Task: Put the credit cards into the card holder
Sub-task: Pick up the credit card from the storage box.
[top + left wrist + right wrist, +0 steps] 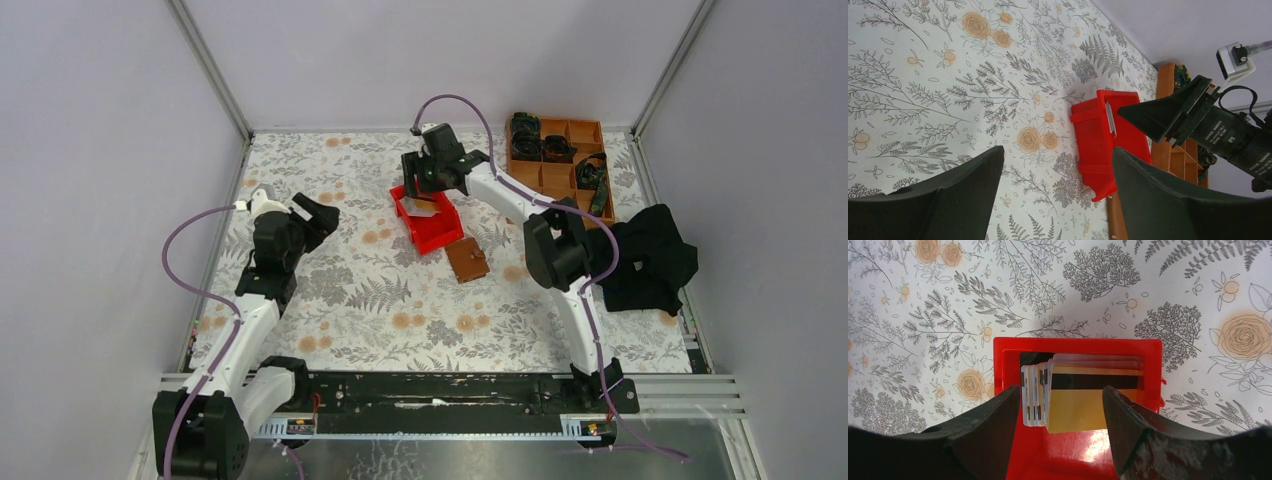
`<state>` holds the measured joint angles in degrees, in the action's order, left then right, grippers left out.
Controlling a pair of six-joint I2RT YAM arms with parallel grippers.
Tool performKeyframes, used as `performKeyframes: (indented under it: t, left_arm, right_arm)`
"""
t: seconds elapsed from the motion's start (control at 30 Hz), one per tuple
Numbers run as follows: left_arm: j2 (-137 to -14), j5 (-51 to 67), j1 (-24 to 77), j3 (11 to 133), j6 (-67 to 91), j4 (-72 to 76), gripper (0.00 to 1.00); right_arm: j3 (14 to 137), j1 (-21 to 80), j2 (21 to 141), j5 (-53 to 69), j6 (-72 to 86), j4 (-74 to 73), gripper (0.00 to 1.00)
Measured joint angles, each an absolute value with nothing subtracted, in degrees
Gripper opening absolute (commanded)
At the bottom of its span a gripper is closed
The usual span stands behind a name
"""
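Several credit cards stand stacked in a red bin; the nearest has a gold face with a black stripe. In the top view the cards lie in the red bin at the table's middle. My right gripper is open above the bin, jaws either side of the cards, not touching them; it also shows in the top view. The brown card holder lies closed just right of the bin. My left gripper is open and empty, left of the bin, and also shows in the left wrist view.
An orange-brown compartment tray with dark parts stands at the back right. A black cloth lies at the right edge. Grey walls enclose the table on three sides. In the left wrist view the red bin and right arm lie ahead.
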<state>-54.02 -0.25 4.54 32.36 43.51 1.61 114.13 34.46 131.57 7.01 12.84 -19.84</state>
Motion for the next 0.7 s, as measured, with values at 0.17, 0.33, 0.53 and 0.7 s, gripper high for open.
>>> performKeyframes:
  t: [0.17,0.33,0.53,0.7]
  left_arm:
    - [-54.15,-0.27,4.89,32.36,43.9,1.91,0.85]
    - [-54.43,-0.27,5.02,32.36,44.25,2.81,0.85]
    - [-54.65,-0.27,5.5,32.36,44.31,3.46,0.85]
    - [-55.02,-0.27,5.76,32.36,44.4,3.7,0.85]
  right_arm:
    - [114.13,34.48,133.27,8.12,12.93,-19.81,0.68]
    - [114.13,34.5,135.04,8.97,13.32,-19.53,0.66]
    - [114.13,34.48,135.06,9.34,13.56,-19.46,0.56]
    - [114.13,34.44,135.06,10.33,14.04,-19.46,0.54]
